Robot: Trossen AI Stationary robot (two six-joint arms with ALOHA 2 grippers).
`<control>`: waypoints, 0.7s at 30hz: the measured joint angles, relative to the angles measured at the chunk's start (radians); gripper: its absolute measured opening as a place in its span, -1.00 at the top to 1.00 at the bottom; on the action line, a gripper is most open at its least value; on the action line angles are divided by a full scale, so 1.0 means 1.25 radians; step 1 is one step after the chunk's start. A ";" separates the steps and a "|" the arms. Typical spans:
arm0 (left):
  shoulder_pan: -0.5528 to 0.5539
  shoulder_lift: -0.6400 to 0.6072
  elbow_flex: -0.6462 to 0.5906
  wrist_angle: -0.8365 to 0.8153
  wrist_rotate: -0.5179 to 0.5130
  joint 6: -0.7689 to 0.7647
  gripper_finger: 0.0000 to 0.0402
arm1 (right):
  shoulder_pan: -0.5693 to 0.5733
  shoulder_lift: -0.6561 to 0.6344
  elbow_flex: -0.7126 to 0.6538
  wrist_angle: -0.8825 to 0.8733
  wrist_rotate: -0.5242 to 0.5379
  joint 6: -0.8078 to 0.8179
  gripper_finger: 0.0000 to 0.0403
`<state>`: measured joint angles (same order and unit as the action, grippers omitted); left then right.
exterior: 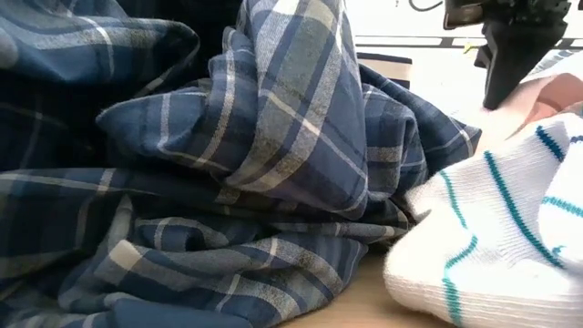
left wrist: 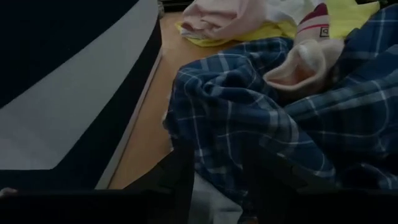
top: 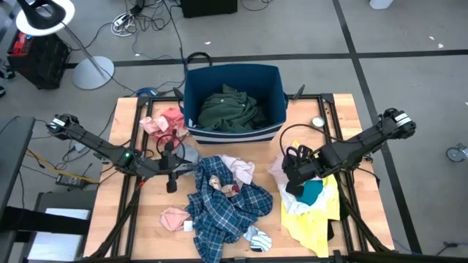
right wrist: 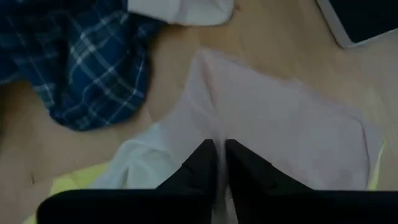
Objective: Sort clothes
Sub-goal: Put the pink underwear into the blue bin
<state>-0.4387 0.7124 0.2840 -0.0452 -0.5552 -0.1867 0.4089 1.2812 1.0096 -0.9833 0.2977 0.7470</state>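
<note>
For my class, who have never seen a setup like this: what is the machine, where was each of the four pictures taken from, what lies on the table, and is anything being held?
Two dark robot arms work at a wooden table, sorting clothes.

The high view looks straight down. The low view sits at table height, so cloth fills it. Each wrist view looks past that arm's own fingers.

A navy blue bin at the far edge holds a dark green shirt. A blue plaid shirt lies mid-table, a yellow shirt on the right, pink pieces on the left.

The left gripper is raised beside the plaid shirt; its grip is unclear. The right gripper is pinched shut on a pale pink garment.
</note>
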 joint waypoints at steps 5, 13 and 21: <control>0.000 0.000 0.000 0.000 0.000 0.004 0.32 | -0.028 0.000 0.000 0.041 -0.026 -0.046 0.66; 0.000 0.000 0.000 -0.001 0.000 0.020 0.32 | -0.071 0.000 0.000 0.062 -0.084 -0.079 0.94; 0.000 0.000 0.000 -0.001 -0.001 0.021 0.32 | -0.094 0.000 0.000 0.062 -0.070 -0.090 0.97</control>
<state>-0.4385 0.7124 0.2840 -0.0460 -0.5560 -0.1611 0.2912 1.2812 1.0096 -0.9058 0.2108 0.6346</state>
